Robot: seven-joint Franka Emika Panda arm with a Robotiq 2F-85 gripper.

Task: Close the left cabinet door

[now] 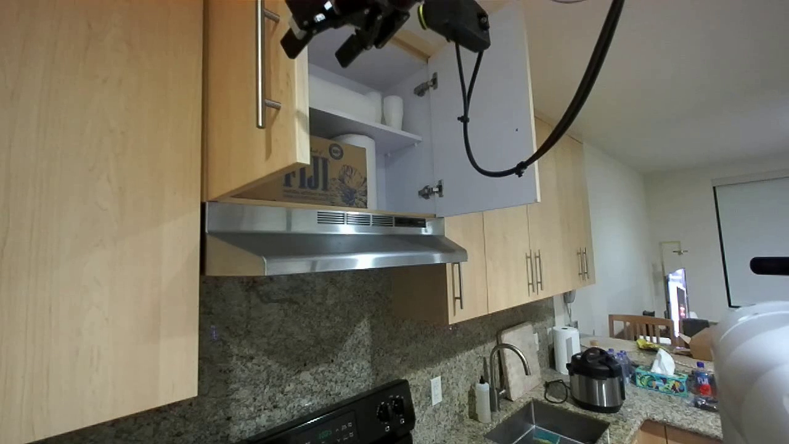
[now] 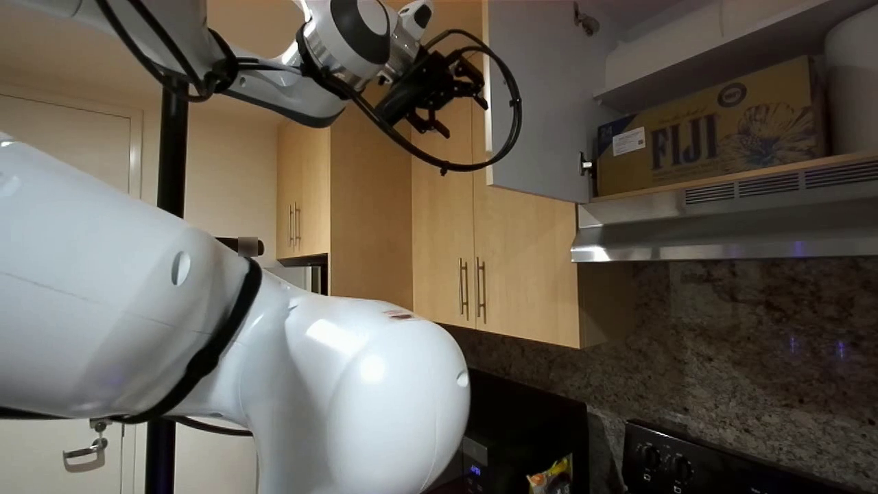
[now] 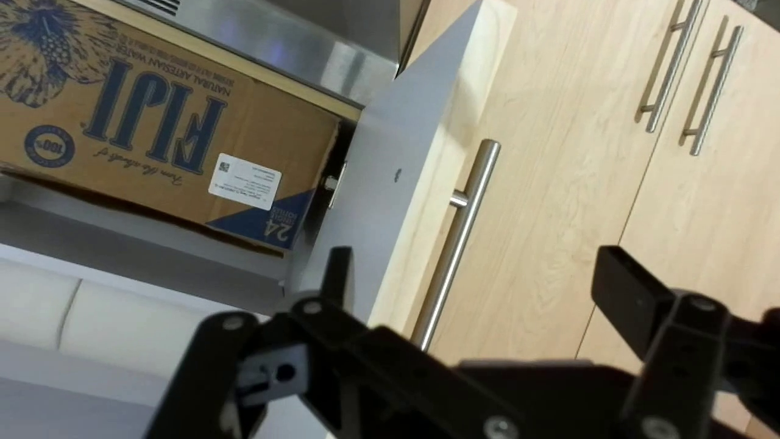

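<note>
Poises hand (image 3: 472, 268), spread wide and gripping nothing, near free edge of left cabinet door (image 1: 237, 102), standing open above stainless-steel range hood (image 1: 345, 243); in wrist view brackets bar handle (image 3: 457, 244); cannot tell whether touching; likely spread so as to bear on door and swing it shut; shows Fiji water carton (image 2: 720, 130) tucked inside, seemingly clear of swing.

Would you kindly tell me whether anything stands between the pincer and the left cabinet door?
Nothing visible does: in the wrist view, the left cabinet door and its bar handle show ahead of the open pincer.
</note>
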